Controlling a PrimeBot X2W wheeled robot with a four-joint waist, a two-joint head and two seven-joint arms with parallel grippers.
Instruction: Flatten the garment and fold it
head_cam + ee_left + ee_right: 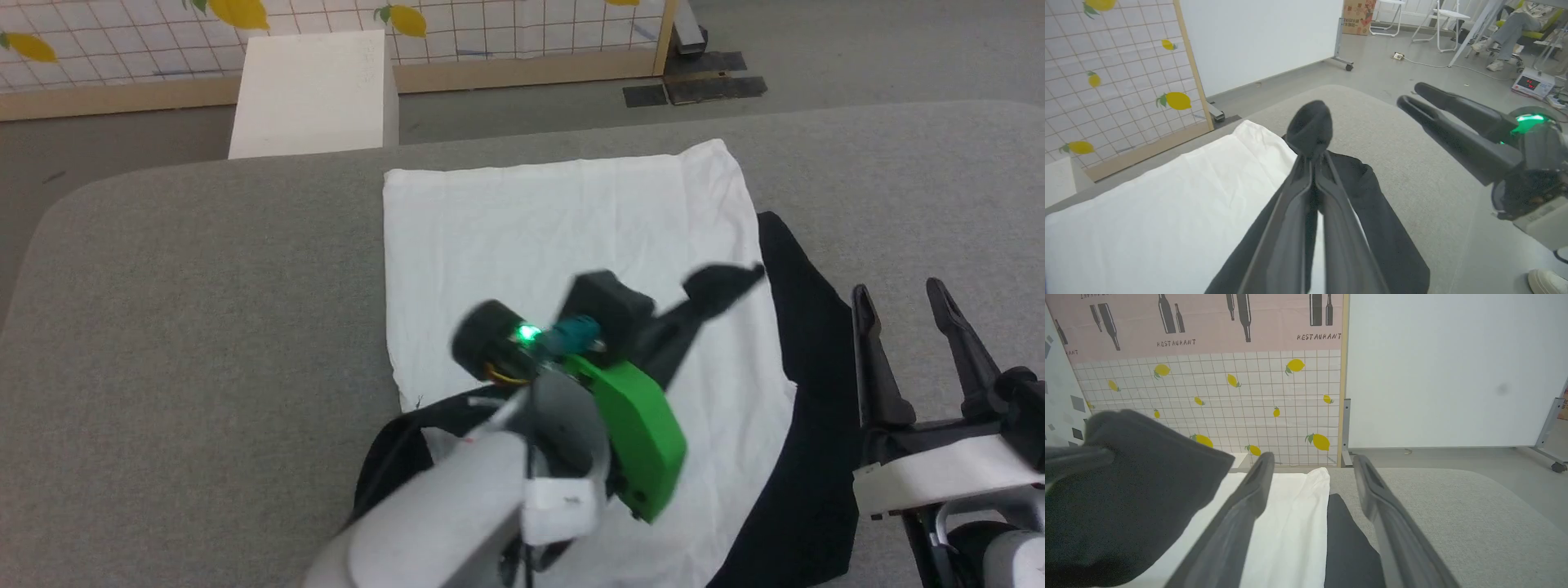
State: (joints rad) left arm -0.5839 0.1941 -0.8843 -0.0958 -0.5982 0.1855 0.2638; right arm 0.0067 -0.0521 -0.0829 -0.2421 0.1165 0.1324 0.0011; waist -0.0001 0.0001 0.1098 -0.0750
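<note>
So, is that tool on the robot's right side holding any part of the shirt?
No: the right tool stands wide open with nothing in it, beside the shirt.

garment point(555, 229): plain white body
sleeves point(816, 392): black, at the right and the near left
table point(204, 327): grey, finely woven
left gripper point(722, 284): dark fingers, bright green cover, green light
right gripper point(898, 294): dark fingers, white wrist block
screen point(122, 41): far; white, thin grid, yellow lemons with green leaves, pale wood frame
upper panel point(1208, 322): pink, black bottles and lettering
box point(314, 90): far left, white
</note>
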